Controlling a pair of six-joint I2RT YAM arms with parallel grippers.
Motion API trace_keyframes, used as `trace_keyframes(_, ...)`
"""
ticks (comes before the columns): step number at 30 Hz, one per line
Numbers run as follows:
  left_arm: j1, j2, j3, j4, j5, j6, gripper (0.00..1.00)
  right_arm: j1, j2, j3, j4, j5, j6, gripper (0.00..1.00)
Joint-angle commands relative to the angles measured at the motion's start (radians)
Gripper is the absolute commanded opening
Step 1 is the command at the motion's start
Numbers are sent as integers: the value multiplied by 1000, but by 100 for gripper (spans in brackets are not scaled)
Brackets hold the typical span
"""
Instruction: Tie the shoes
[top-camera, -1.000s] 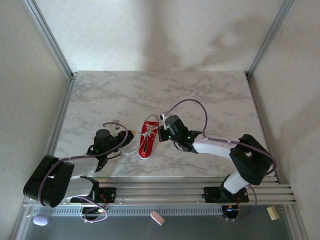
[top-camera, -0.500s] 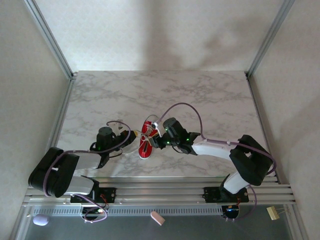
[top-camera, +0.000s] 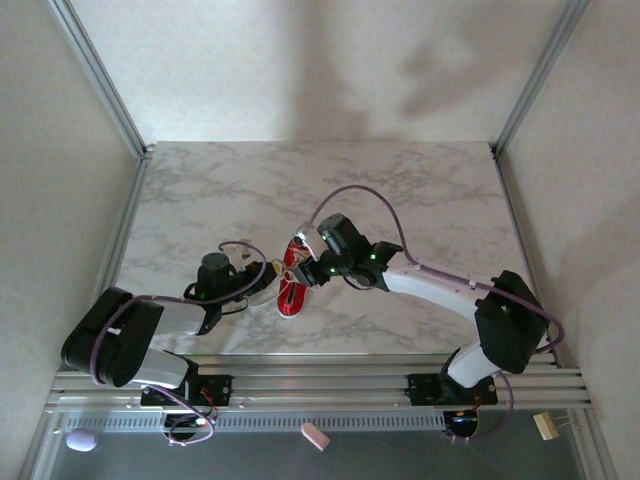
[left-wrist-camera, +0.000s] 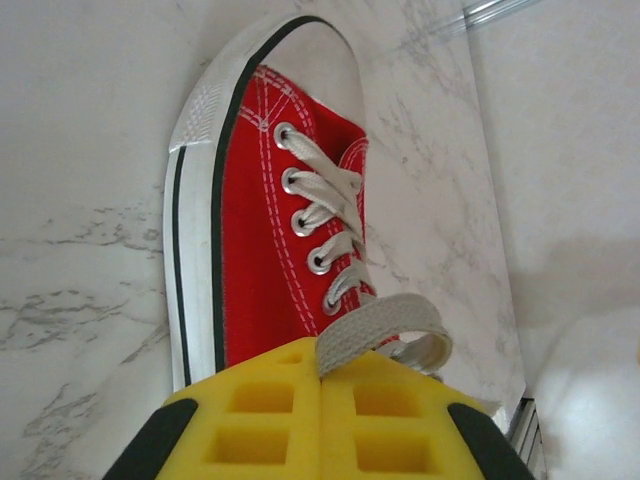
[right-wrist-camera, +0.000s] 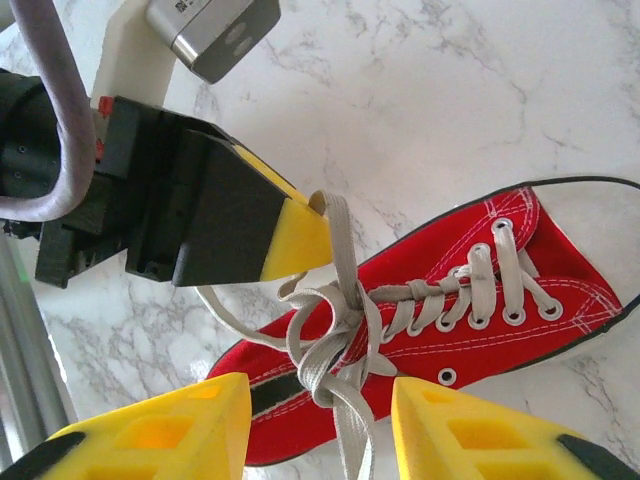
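A small red shoe with a white sole lies on the marble table, seen close in the left wrist view and the right wrist view. My left gripper sits just left of the shoe, its yellow pads pressed together on a flat white lace loop. Its tip holds that lace upright beside the knot. My right gripper hovers over the shoe's heel end, open. The loose tangle of laces hangs between its fingers without touching them.
A metal rail runs along the table's near edge, and frame posts stand at the back corners. Below the rail lie a pink object, a pale lavender one and a beige one. Bare marble stretches behind the shoe.
My right gripper has opened, letting go of the lace, and shifted left over the shoe. My left gripper, still shut on its lace, has moved right toward the shoe.
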Motion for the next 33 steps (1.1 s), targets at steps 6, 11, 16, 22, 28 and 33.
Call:
trace_keyframes(6, -17, 35, 30, 33, 21, 14, 0, -71, 134, 137, -241, -173, -72, 42)
trace_keyframes(11, -24, 46, 39, 25, 24, 17, 0, -83, 181, 177, -267, -229, -87, 41)
trace_keyframes(16, -27, 48, 40, 25, 24, 16, 0, -83, 224, 202, -278, -240, -90, 41)
trace_keyframes(22, -27, 42, 44, 18, 22, 16, 0, -86, 244, 210, -281, -210, -90, 42)
trace_keyframes(28, -29, 43, 46, 13, 23, 16, 0, -84, 261, 219, -291, -192, -94, 41)
trace_keyframes(33, -29, 41, 48, 12, 22, 17, 0, -83, 269, 222, -286, -197, -93, 37)
